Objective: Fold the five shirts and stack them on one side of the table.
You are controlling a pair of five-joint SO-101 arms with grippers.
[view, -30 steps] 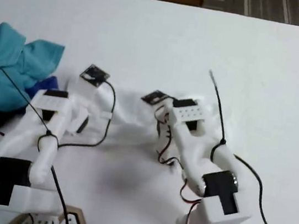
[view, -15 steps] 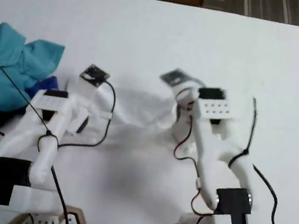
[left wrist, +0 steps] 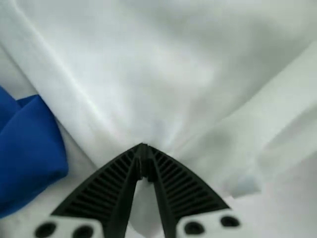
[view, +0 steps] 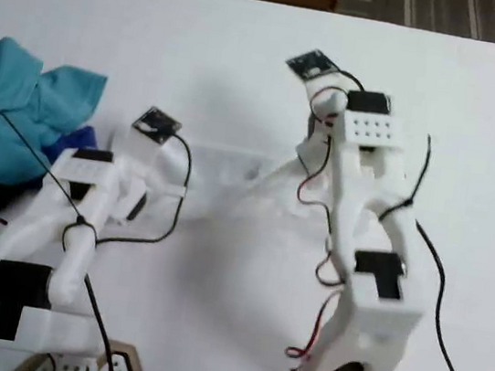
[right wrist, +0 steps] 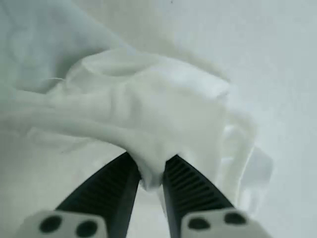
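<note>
The left gripper [left wrist: 143,159] is clenched on a pinch of the crumpled white cotton shirt [view: 230,178]. The right gripper [right wrist: 151,174] is clamped on another bunched fold of it. In the high view the shirt lies mid-table [view: 481,98] between both arms, which cover parts of it. Just beside it at 9 o'clock lies a dark blue shirt [left wrist: 25,144]. A heap of teal shirts [view: 19,107] sits farther out at the table's 9 o'clock edge.
</note>
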